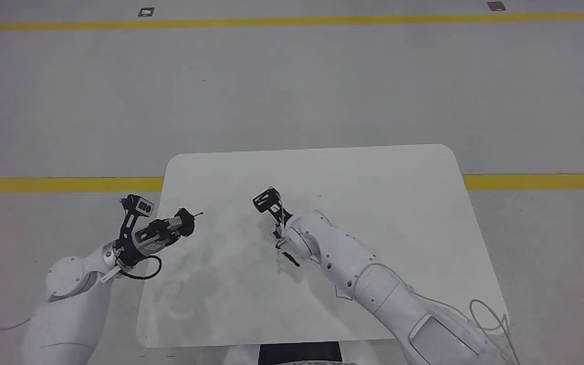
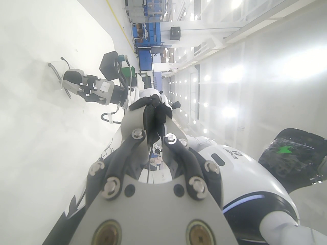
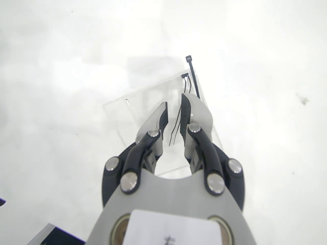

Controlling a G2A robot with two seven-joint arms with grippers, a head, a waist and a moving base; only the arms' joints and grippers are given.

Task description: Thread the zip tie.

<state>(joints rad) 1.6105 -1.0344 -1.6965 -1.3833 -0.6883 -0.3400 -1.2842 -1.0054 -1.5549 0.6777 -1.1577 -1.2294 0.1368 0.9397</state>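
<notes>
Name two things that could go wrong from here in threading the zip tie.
1. The right gripper is open over loose ties on the clear block; closing may pinch several, or none.
2. The left gripper is shut on what looks like a held tie whose head end sticks out; it may flex and a tip may miss the head.

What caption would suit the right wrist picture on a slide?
Open right gripper hangs over a clear box holding black zip ties on a white table.
</notes>
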